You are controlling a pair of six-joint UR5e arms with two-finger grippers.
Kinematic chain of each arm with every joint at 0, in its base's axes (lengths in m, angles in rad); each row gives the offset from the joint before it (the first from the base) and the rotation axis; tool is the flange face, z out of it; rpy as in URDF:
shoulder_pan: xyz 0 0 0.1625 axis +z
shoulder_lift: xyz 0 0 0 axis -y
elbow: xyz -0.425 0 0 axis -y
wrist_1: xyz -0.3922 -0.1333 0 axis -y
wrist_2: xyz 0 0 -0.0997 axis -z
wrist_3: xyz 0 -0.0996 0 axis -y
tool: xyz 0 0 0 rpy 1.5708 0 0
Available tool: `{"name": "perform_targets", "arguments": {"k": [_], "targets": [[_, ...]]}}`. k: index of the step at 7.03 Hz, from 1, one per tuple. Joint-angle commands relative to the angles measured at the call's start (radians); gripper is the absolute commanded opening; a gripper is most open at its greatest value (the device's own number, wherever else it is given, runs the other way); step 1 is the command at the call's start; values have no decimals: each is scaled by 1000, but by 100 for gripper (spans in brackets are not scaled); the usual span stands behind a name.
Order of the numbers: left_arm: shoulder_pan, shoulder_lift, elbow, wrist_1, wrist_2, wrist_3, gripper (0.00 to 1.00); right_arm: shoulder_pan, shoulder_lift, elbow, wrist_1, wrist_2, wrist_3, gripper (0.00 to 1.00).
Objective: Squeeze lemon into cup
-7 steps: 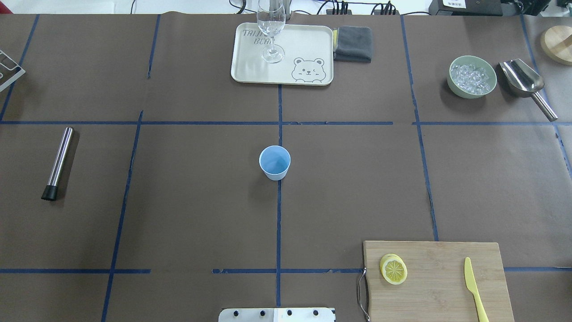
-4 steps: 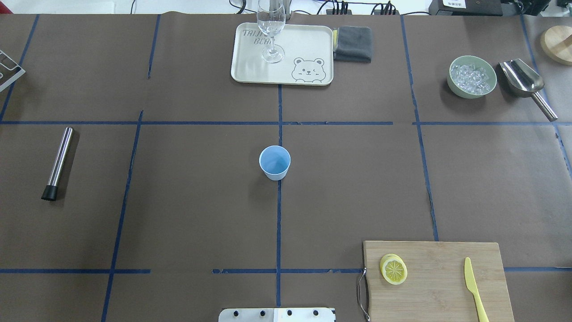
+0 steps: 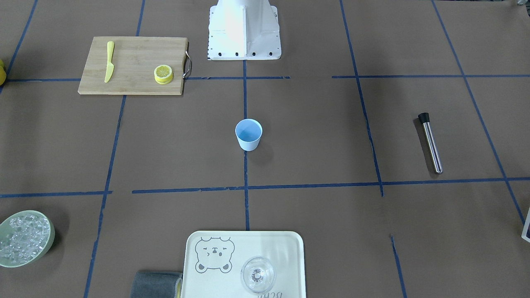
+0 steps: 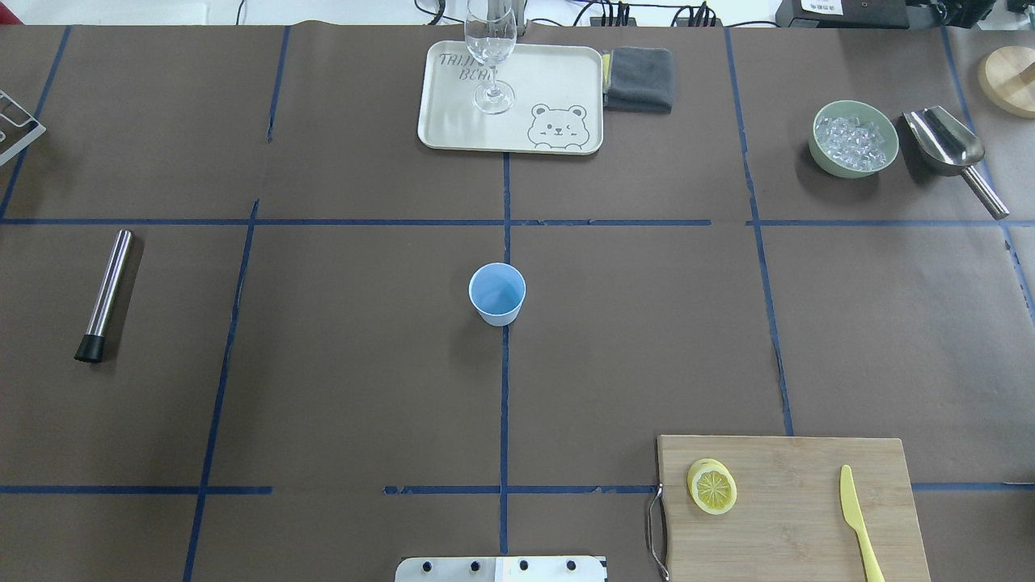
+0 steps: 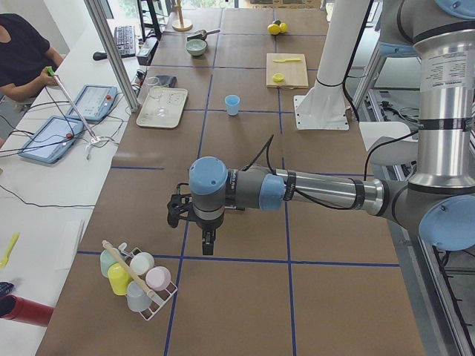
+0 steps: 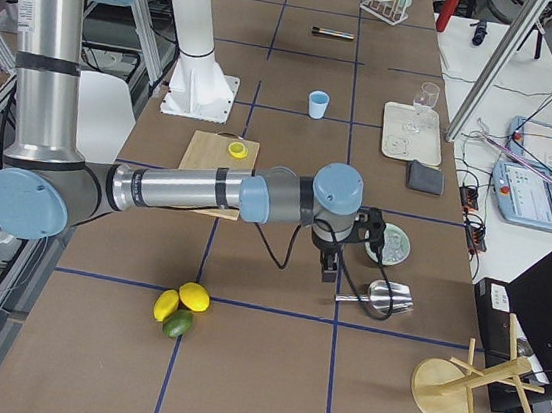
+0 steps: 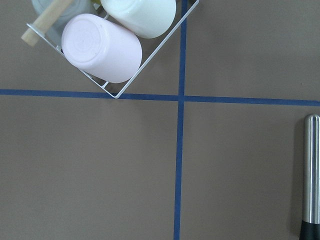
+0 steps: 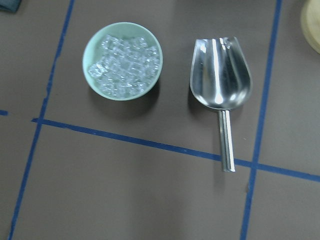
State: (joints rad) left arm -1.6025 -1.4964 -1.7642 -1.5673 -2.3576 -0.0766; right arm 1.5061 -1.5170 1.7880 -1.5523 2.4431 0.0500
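Note:
The lemon point(image 4: 712, 487) is a thin yellow slice lying on the wooden cutting board point(image 4: 800, 525) at the table's near right; a second alike slice seems to sit under it. The light-blue cup point(image 4: 496, 293) stands upright at the table's middle, nothing inside. Neither gripper shows in the overhead or front views. In the exterior left view my left gripper point(image 5: 206, 241) hangs over the table's left end near a cup rack point(image 5: 137, 278). In the exterior right view my right gripper point(image 6: 331, 266) hangs beside the ice bowl point(image 6: 392, 243). I cannot tell whether either is open or shut.
A yellow knife point(image 4: 857, 517) lies on the board. A glass point(image 4: 490, 56) stands on the bear tray point(image 4: 558, 129), a grey cloth point(image 4: 639, 79) beside it. A metal scoop point(image 4: 950, 149) lies at the far right, a steel muddler point(image 4: 105, 295) at the left. Whole citrus fruits point(image 6: 179, 307) lie at the right end.

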Motion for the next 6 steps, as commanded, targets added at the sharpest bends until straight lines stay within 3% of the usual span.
{"name": "perform_targets", "arguments": {"k": [1, 2, 4, 6], "targets": [[1, -5, 2, -42, -2, -3, 100, -99, 23, 19, 9, -4, 89, 100], [4, -8, 8, -84, 0, -3, 100, -157, 35, 36, 36, -12, 289, 100], [16, -22, 12, -108, 0, -3, 100, -310, 38, 57, 259, -97, 686, 100], [22, -24, 14, -123, -3, -3, 100, -467, 26, 170, 296, -206, 943, 100]]}}
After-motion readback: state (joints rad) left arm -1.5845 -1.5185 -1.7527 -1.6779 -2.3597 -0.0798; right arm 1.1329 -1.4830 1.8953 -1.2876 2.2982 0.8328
